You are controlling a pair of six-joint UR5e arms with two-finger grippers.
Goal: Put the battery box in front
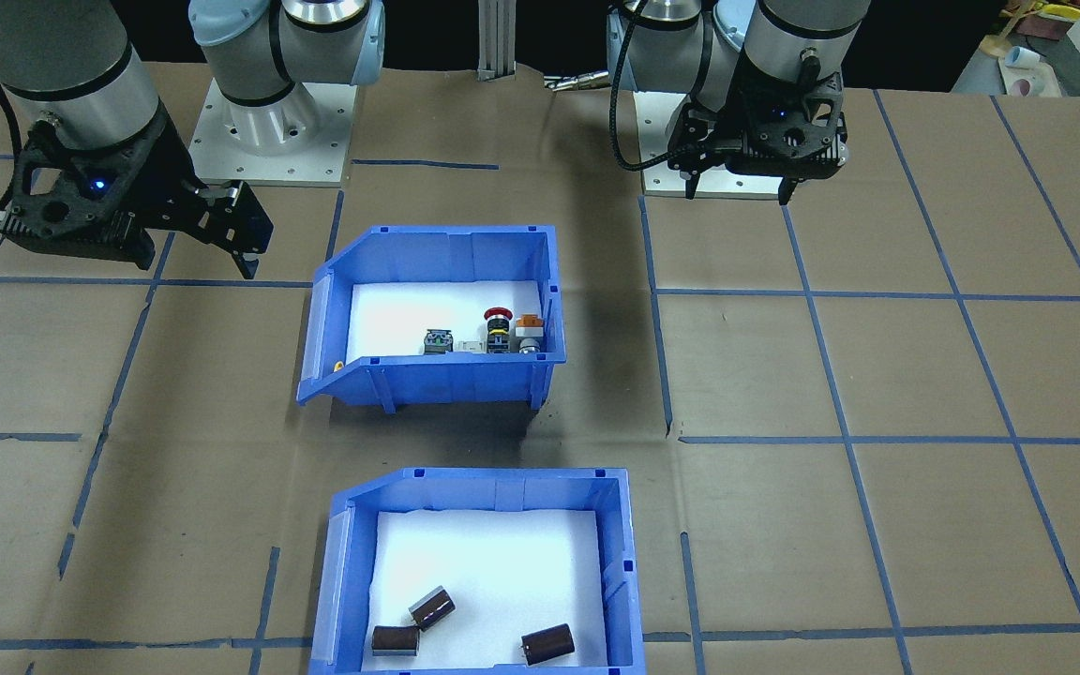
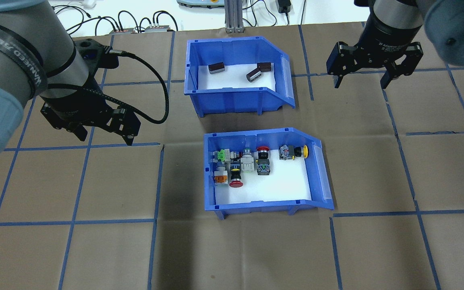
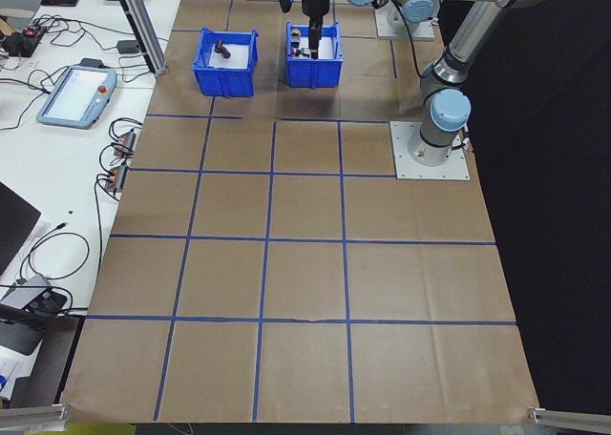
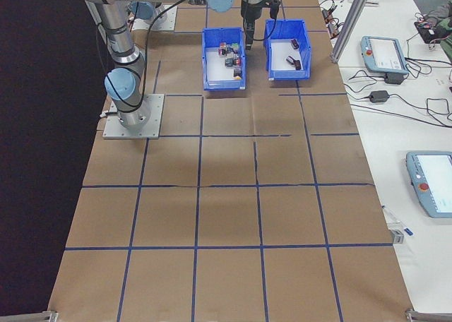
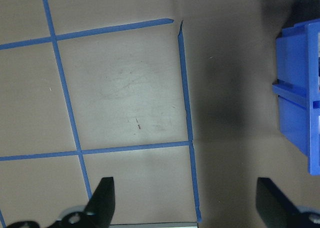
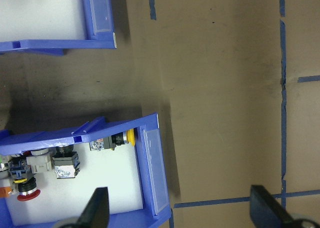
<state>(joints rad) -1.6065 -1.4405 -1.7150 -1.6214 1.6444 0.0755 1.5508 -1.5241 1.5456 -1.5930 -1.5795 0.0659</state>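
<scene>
The battery box is a blue bin with a white liner holding three dark cells. It stands on the far side of the table from the robot, low in the front-facing view. A second blue bin with colourful switches sits between it and the robot. My left gripper hangs open and empty over the paper, left of the switch bin. My right gripper is open and empty, right of the battery box.
Brown paper with a blue tape grid covers the table. Both bins' sloped fronts face the robot's right. A metal post and cables lie beyond the far edge. Bare paper stretches to both sides of the bins and toward the robot.
</scene>
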